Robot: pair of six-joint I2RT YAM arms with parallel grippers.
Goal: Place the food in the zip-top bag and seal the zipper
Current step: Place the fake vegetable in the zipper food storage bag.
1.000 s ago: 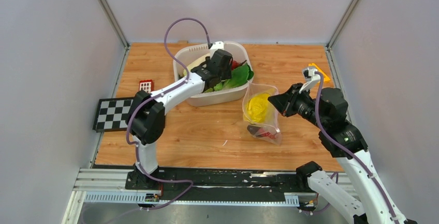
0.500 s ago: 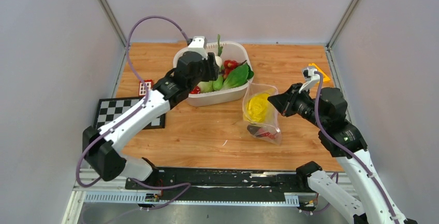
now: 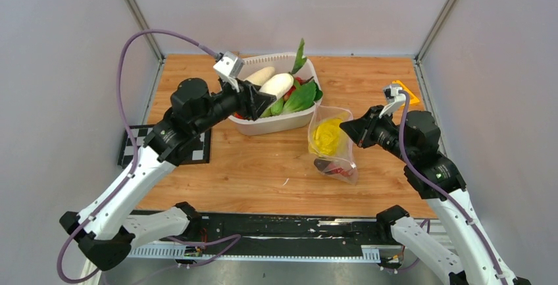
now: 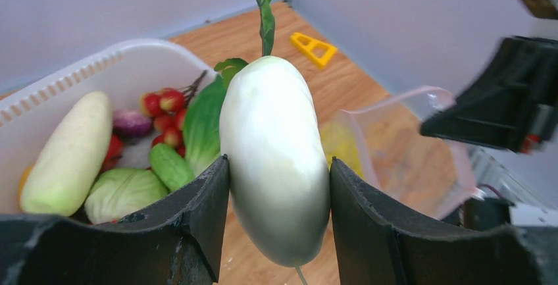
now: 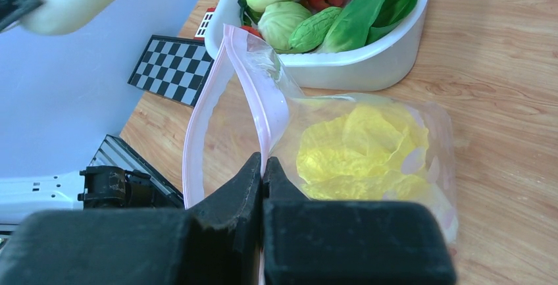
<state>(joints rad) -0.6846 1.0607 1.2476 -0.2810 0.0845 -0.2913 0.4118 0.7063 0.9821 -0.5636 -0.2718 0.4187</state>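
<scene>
Above the tub (image 3: 276, 126), my L claw (image 3: 266, 94) pinches the long white radish (image 3: 278, 85) across its middle, one pad on each flank, lifted clear of the other veg. Seen from the top, the radish's long axis runs approx 7 to 1 o'clock, green leaf end pointing to 1 and blunt root end back toward my wrist. A 2nd pale radish (image 3: 258, 74) lies in the tub at 10 o'clock of the one I hold.

The bag (image 3: 332, 147) stands on the table (image 3: 263, 166) at approx 4 o'clock from my L claw, just beside the tub's 4 o'clock corner. Its long axis runs up and down, mouth at the top end. Yellow cabbage (image 3: 327, 135) and small red bits are already inside.

My R claw (image 3: 347, 127) is pressed together on the bag's pink zipper strip (image 5: 263, 114) at the mouth's 3 o'clock side, lifting that lip so the opening gapes upward.

L arm is the nearer one w/ the load. My read: the radish needs swinging toward 4 o'clock and turning till its axis lines up w/ the bag's, root end first. It looks long vs. the mouth, so a crooked entry could snag the rim or drag the strip out of my R pinch.
</scene>
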